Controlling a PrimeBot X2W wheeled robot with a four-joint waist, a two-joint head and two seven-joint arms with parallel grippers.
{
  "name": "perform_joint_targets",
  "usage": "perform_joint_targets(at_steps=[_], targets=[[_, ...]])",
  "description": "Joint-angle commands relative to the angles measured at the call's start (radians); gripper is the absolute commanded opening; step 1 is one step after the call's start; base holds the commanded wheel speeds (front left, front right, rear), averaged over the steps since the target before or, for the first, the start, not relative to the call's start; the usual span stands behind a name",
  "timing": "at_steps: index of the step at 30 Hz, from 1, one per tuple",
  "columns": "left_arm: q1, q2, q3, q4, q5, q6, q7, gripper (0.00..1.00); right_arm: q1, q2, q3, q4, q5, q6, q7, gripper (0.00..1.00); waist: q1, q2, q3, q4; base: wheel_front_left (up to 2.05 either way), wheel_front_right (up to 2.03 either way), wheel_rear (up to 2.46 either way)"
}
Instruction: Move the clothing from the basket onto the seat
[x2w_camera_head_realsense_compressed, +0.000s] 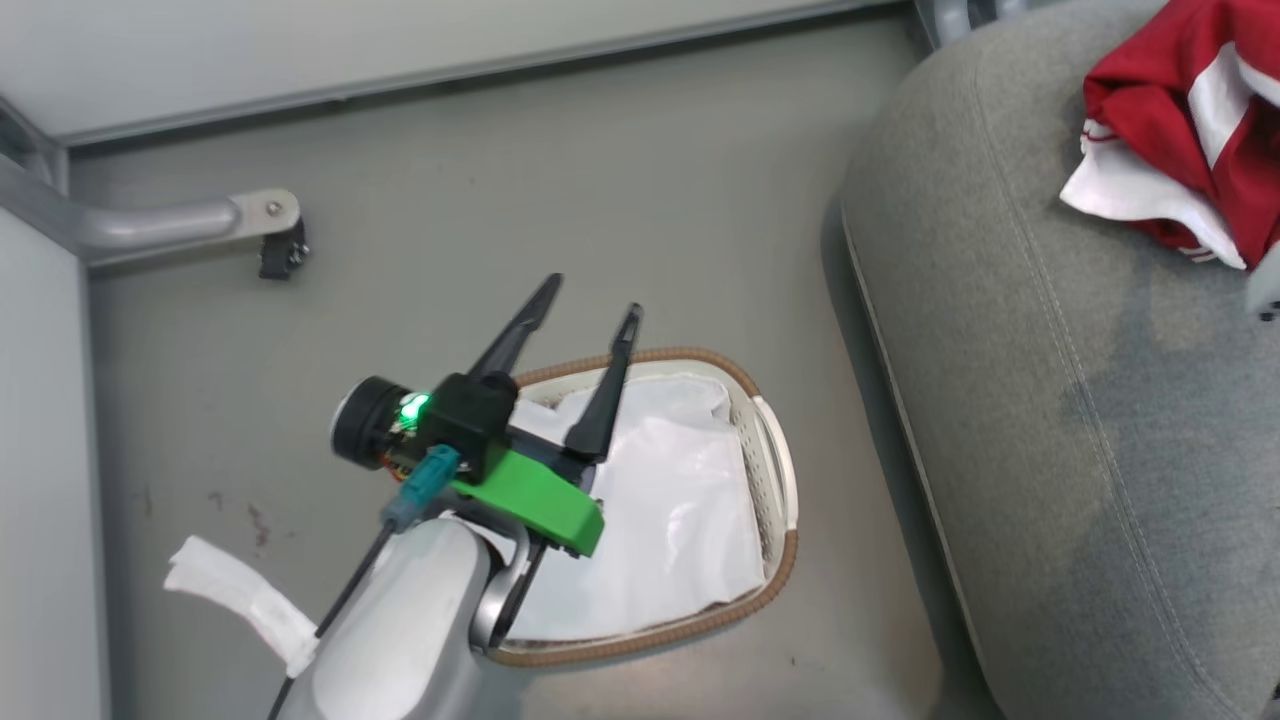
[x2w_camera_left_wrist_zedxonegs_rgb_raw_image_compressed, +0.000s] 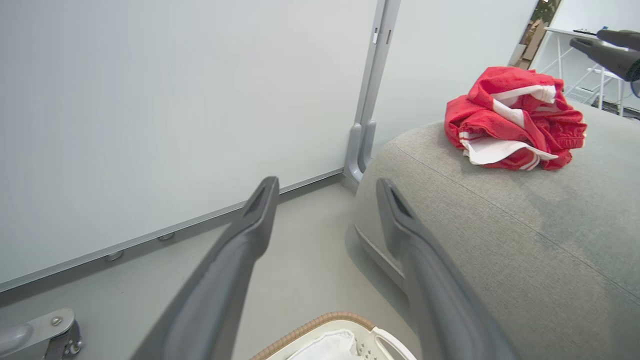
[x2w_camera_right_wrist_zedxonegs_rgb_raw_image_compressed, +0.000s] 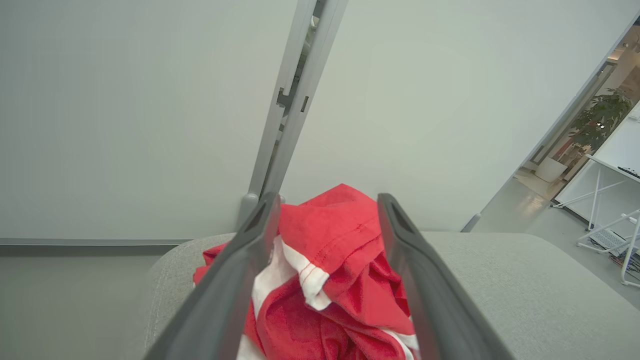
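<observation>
The red-and-white clothing (x2w_camera_head_realsense_compressed: 1185, 125) lies bunched on the grey seat (x2w_camera_head_realsense_compressed: 1050, 420), near its far edge. In the right wrist view my right gripper (x2w_camera_right_wrist_zedxonegs_rgb_raw_image_compressed: 327, 200) stands open just above that clothing (x2w_camera_right_wrist_zedxonegs_rgb_raw_image_compressed: 345, 270), fingers wide apart and gripping nothing. Its dark fingers (x2w_camera_left_wrist_zedxonegs_rgb_raw_image_compressed: 602, 47) also hang above the pile (x2w_camera_left_wrist_zedxonegs_rgb_raw_image_compressed: 515, 117) in the left wrist view. The cream basket (x2w_camera_head_realsense_compressed: 780, 470) sits on the floor beside the seat, with just a white lining sheet (x2w_camera_head_realsense_compressed: 670, 500) showing inside. My left gripper (x2w_camera_head_realsense_compressed: 594, 297) hovers open over the basket's left end, empty.
White wall panels with a grey metal post (x2w_camera_left_wrist_zedxonegs_rgb_raw_image_compressed: 370, 90) run behind the seat (x2w_camera_left_wrist_zedxonegs_rgb_raw_image_compressed: 500, 230). A metal foot with a caster (x2w_camera_head_realsense_compressed: 270, 225) juts from the left wall. A white fabric strip (x2w_camera_head_realsense_compressed: 240, 590) shows by my left forearm. A white table (x2w_camera_right_wrist_zedxonegs_rgb_raw_image_compressed: 615, 165) stands far right.
</observation>
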Motion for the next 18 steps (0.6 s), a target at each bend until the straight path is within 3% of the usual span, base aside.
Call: perform_joint_targets(at_steps=[1,10,18], targets=[[0.028,-0.003,0.025,-0.003,-0.008,0.010,-0.004,1.00,-0.004,0.015,0.016,0.011,0.018,-0.001,-0.002,1.00,0.0000,-0.0001,-0.099,0.052,0.00,0.00,0.00],[0.136,-0.015,0.246,-0.019,-0.017,0.019,-0.004,1.00,0.030,0.109,0.167,0.087,0.103,-0.001,-0.002,1.00,0.0000,-0.0001,-0.185,0.118,0.00,0.00,0.00],[0.215,-0.021,0.370,0.023,0.010,0.026,-0.002,1.00,0.132,0.174,0.261,0.088,0.192,-0.001,-0.002,1.00,0.0000,-0.0001,-0.228,0.160,0.00,0.00,0.00]])
